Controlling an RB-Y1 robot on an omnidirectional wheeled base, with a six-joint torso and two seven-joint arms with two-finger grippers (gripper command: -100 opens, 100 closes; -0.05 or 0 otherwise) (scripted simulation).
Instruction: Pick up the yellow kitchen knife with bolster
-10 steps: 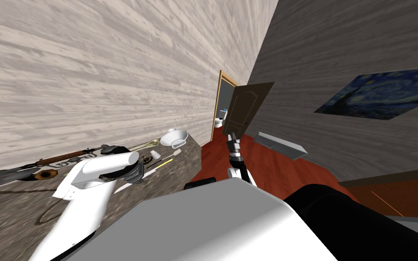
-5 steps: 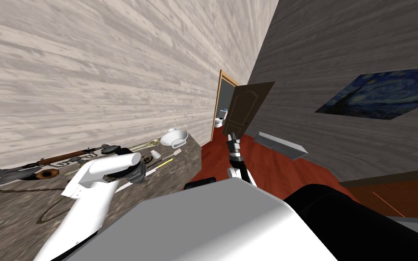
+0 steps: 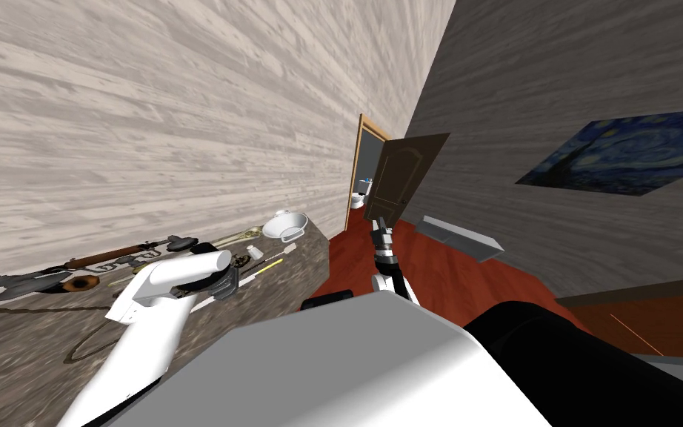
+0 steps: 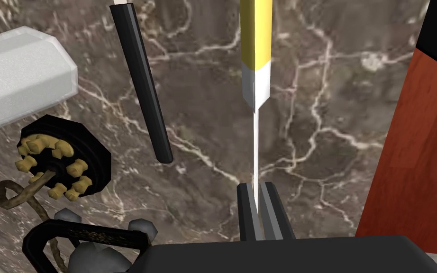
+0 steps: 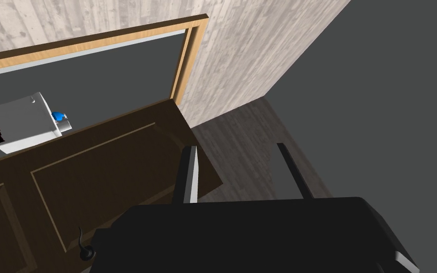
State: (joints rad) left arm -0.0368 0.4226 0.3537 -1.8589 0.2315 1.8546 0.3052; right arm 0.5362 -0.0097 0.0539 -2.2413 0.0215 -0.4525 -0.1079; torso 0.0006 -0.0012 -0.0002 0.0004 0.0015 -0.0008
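Clutter crowds a dark marble countertop (image 4: 317,142) edged by a red-brown floor (image 4: 416,156).
A black rod (image 4: 141,85) lies just to one side of the left gripper (image 4: 256,187). Beyond the rod sit a black disc studded with gold knobs (image 4: 63,159), a pale grey faceted block (image 4: 18,76) and a black-framed ornament (image 4: 85,234). Farther along the counter from the gripper stands a white bowl (image 3: 286,224). Past it a dark door (image 3: 403,178) stands open, and a starry-night painting (image 3: 621,152) hangs on the grey wall.
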